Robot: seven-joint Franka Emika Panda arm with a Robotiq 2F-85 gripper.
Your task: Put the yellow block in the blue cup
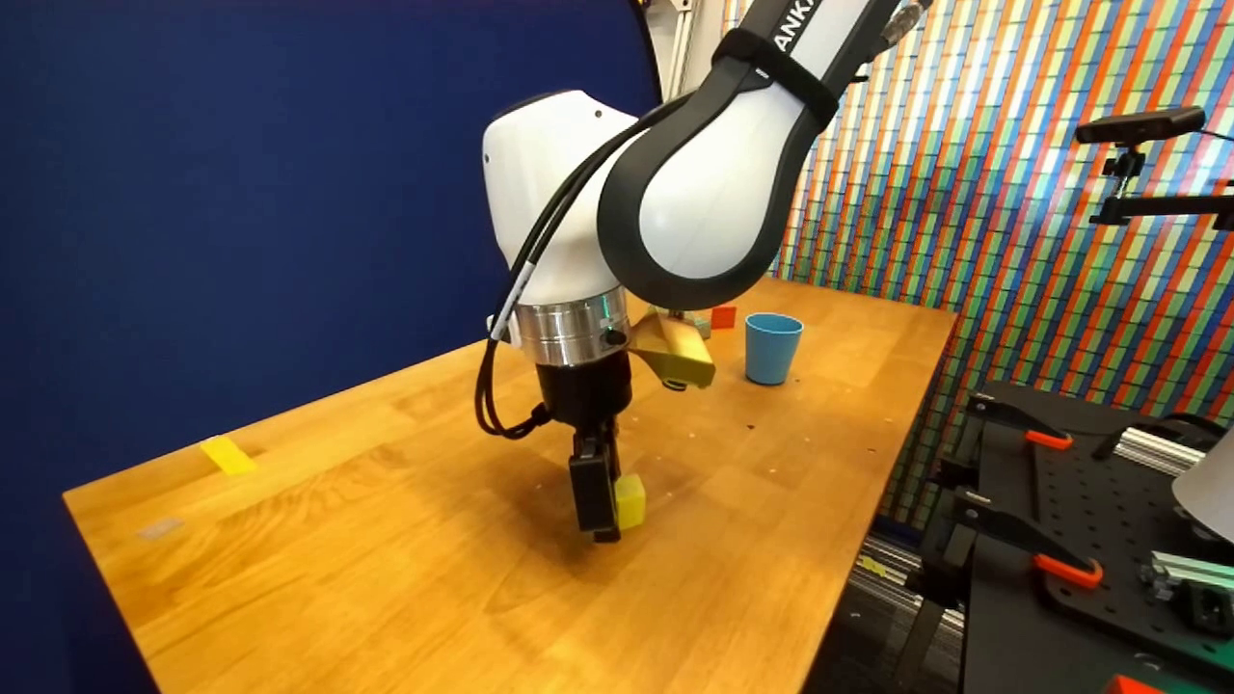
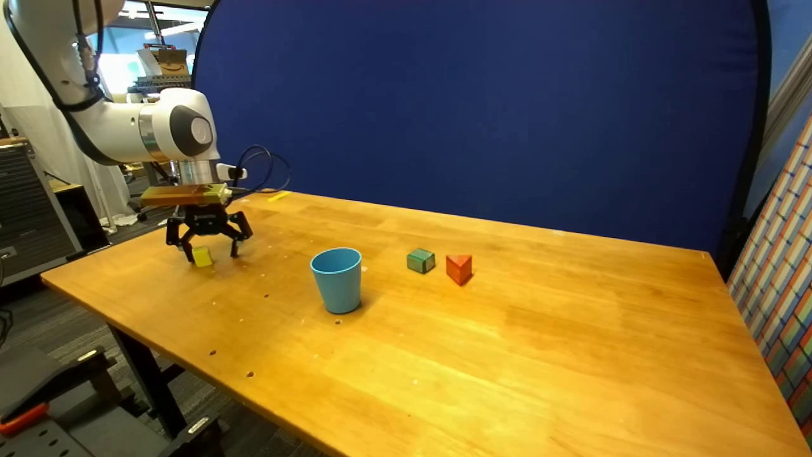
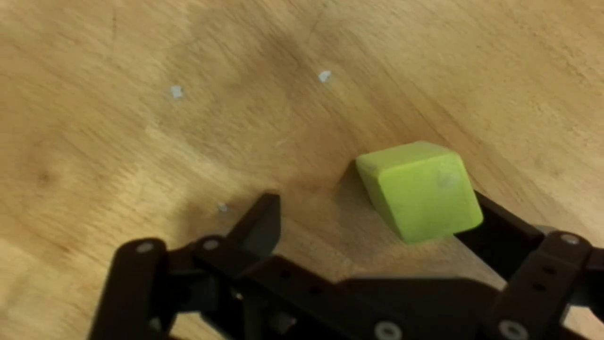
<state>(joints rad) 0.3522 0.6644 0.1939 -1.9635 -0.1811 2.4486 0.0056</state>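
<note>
In an exterior view, a blue backdrop [image 2: 476,114] is stretched behind the far edge of the table [image 2: 571,355]. By the left edge, in the same view, the arm [image 2: 127,133] is bent downward, and a brown and yellow box [image 2: 184,195] is carried at its wrist. The gripper [image 2: 212,252] is pointed straight down, low over the table and not far in from the left edge; its fingers [image 3: 263,226] are spread well apart. The cup [image 2: 341,285] is stood upright, farther in from the left edge, and in both exterior views it is seen well apart from the gripper. At the far edge, toward the left corner, a strip of yellow tape [image 2: 279,196] is laid flat. Nearer the right edge than the cup, the red block [image 2: 458,270], shaped as a wedge, and the green block [image 2: 420,261] are set near each other, with the green one on the side of the left edge. The yellow block [image 3: 427,198] is found between the gripper's fingers, near the left edge; in the wrist view it is seen just beside one finger [image 3: 502,233], with a clear gap shown to the opposite one. Whether the nearer finger is touched cannot be fairly judged from these angles. A few pale specks [image 3: 324,76] are scattered on the table.
</note>
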